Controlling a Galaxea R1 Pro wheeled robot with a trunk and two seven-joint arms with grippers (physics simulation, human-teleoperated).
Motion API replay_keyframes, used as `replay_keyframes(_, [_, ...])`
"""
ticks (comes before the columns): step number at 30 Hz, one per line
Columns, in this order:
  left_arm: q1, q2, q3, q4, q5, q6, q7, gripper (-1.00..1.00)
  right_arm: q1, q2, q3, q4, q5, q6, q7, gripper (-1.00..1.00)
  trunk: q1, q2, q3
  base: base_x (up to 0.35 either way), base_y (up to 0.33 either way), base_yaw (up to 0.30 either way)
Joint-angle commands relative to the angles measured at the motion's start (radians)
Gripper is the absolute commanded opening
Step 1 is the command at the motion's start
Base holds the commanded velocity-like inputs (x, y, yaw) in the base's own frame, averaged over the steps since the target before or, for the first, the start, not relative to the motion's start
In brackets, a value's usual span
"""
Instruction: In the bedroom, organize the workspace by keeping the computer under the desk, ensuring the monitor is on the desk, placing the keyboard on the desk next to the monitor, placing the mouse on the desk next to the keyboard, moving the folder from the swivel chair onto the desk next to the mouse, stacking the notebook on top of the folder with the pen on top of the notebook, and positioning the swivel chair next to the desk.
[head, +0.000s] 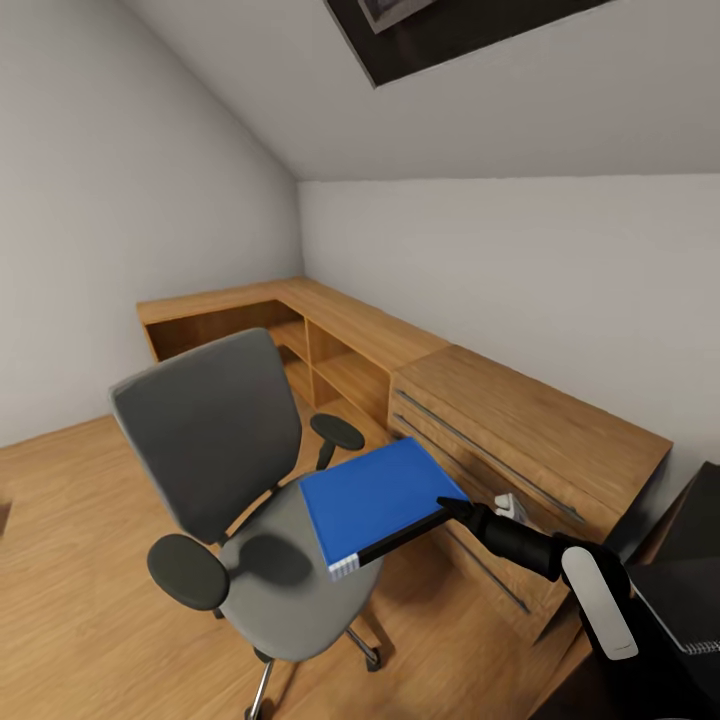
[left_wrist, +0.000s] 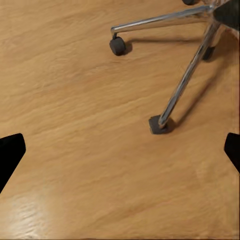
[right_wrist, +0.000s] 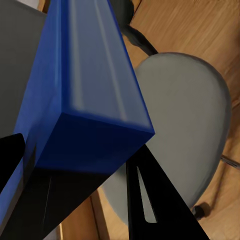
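The right gripper is clamped on one corner of the blue folder, holding it clear of the swivel chair. The folder hangs just above the front of the chair's grey seat, tilted, its far end dipping toward the seat. In the right wrist view the folder's blue edge sits between the two dark fingers, with the seat well below it.

The left gripper points down at the wooden floor, its fingertips wide apart with nothing between them; beside it stand a chrome leg and caster of the chair base.

The step in hand looks like carrying the folder off the chair to the desk — the dark one at the right, where the notebook lies. A corner grip on a flat, wide thing invites sagging and twisting, so the carry should be slow and level. Lifting a little more before swinging away from the chair would keep the low end from catching the seat or armrest. Only part of the desk is in view; the mouse is not to be seen there, so the final spot beside the mouse cannot be judged yet.
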Motion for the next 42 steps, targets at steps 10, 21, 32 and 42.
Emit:
replay_keyframes(10, [0.027,-0.003,0.012,-0.001,-0.173,-0.041,0.024,1.00,-0.001,-0.001,-0.002,-0.004,0.008,0.005,0.005,-1.00,-0.039,0.070,0.031,0.000,0.000,-0.002])
replay_keyframes(21, [0.027,-0.004,0.013,-0.002,-0.153,-0.040,0.020,1.00,-0.001,-0.002,-0.003,-0.008,0.008,0.005,0.009,-1.00,-0.081,0.147,0.071,0.000,0.000,-0.168])
replay_keyframes(32, [0.027,-0.007,0.010,-0.002,-0.155,-0.039,0.015,1.00,-0.001,-0.004,-0.005,-0.029,0.008,0.000,0.009,-1.00,-0.123,0.224,0.113,0.000,0.000,-0.230])
replay_keyframes(42, [0.027,-0.009,0.010,-0.002,-0.157,-0.036,0.014,1.00,-0.001,-0.012,-0.078,-0.027,0.010,-0.001,0.007,-1.00,-0.161,0.294,0.146,0.000,0.000,-0.253])
